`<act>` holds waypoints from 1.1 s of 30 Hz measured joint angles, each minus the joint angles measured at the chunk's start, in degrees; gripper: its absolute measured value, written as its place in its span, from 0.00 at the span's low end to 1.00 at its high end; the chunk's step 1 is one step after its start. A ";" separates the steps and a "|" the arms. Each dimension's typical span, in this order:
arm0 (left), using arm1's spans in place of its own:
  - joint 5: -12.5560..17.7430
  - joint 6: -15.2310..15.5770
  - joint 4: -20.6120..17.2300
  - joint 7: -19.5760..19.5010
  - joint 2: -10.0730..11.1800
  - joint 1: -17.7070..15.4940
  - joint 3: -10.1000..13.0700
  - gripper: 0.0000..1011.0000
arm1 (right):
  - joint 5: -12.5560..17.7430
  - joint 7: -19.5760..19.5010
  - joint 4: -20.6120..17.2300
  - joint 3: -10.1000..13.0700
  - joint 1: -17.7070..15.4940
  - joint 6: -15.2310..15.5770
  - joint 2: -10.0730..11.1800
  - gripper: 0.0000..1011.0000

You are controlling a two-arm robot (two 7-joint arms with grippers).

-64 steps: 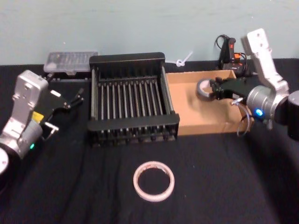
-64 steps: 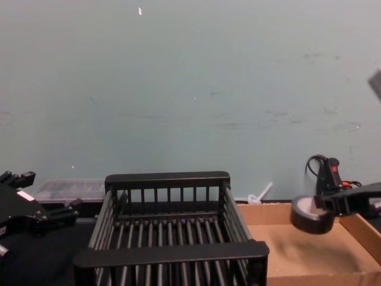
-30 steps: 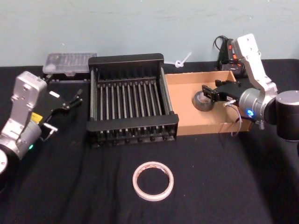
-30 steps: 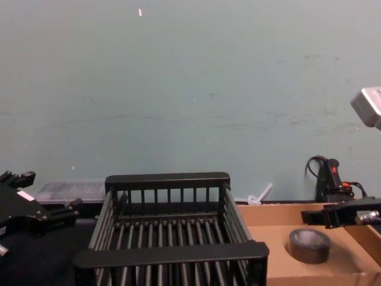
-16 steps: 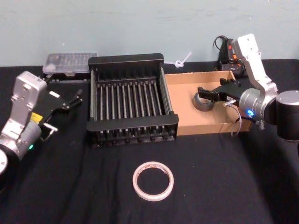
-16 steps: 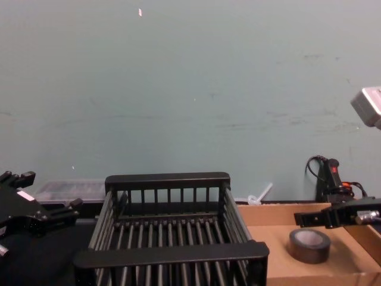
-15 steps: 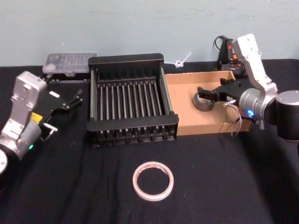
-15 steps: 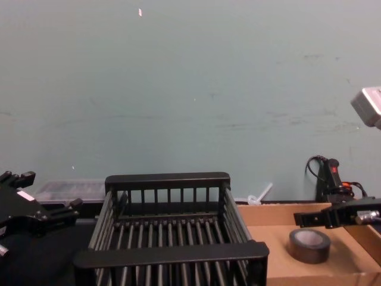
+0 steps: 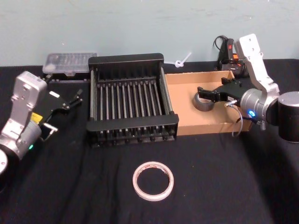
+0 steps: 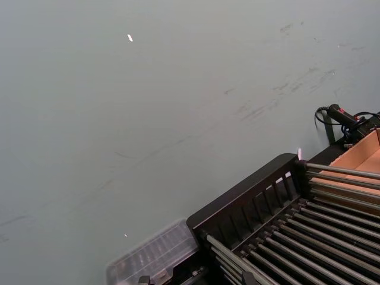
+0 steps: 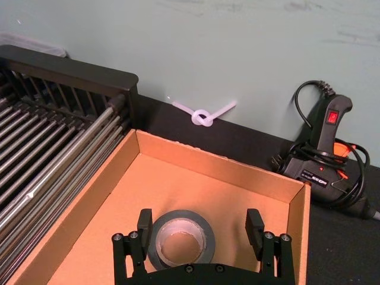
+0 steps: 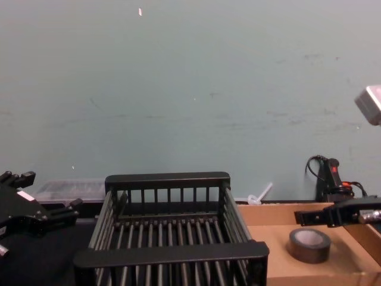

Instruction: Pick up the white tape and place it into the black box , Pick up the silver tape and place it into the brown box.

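Head view has the silver tape [image 9: 203,101] lying flat on the floor of the brown box [image 9: 187,114], around the middle, with the right gripper [image 9: 204,92] hovering just over it, fingers spread wide on either side of the roll and not gripping anything. White tape [image 9: 153,181] sits flat on the black table [image 9: 84,186], near side, well apart from the black box [image 9: 132,101], which is right beside the brown one on its left. Left gripper [image 9: 74,99] is off to the left of the black box, its fingers wide open.

Pale blue-green wall [image 12: 190,89] behind, faint scuffs and scratches, small white fleck high up. Black cloth-covered table [image 9: 210,186] runs up to wall. Even, soft light.
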 joint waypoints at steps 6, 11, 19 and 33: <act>0.00 0.00 0.00 0.00 0.00 0.00 0.00 0.99 | -0.17 0.92 -3.59 1.37 -2.37 -0.32 0.89 0.99; 0.00 0.00 0.00 0.00 0.00 0.00 0.00 0.99 | -0.10 2.08 -8.01 2.21 -5.40 -0.53 2.53 0.99; 0.00 0.00 0.00 0.00 0.00 0.00 0.00 0.99 | 0.99 4.27 -17.51 3.68 -12.62 -1.90 6.68 0.99; 0.00 0.00 0.00 0.00 0.00 0.00 0.00 0.99 | 3.73 8.39 -28.38 3.95 -22.12 -3.19 14.14 0.99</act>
